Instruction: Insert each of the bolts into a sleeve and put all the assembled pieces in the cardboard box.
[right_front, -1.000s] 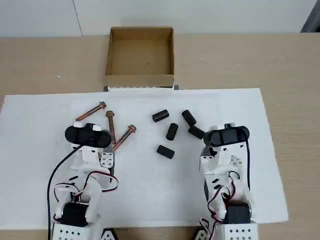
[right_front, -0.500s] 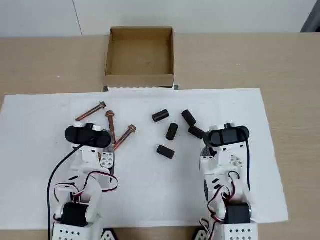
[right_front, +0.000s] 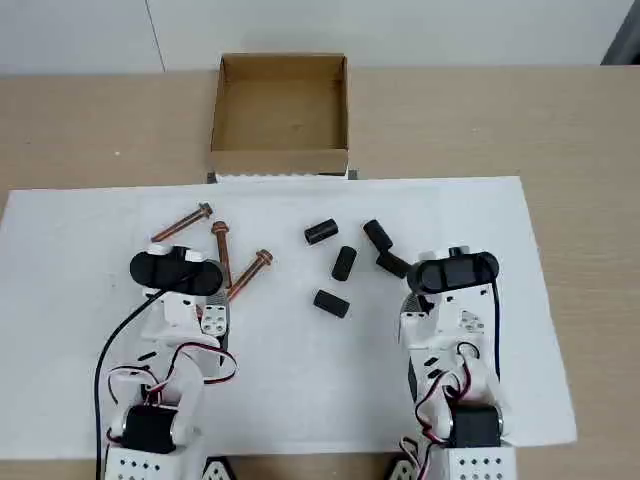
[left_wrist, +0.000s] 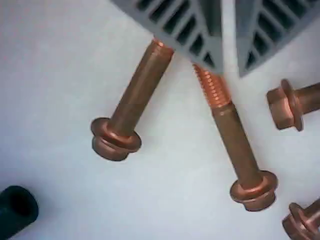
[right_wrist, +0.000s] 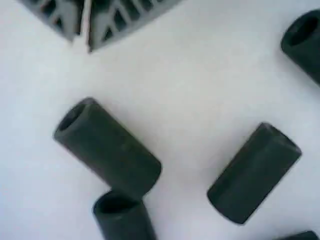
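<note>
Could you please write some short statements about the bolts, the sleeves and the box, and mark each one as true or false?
1. The cardboard box holds nothing. True.
2. The bolts and the sleeves all lie on the white sheet. True.
3. One bolt already sits inside a sleeve. False: every bolt lies bare, apart from the sleeves.
4. In the high view, the sleeves lie to the left of the bolts. False: they lie to the right of them.
5. The sleeves are black. True.
</note>
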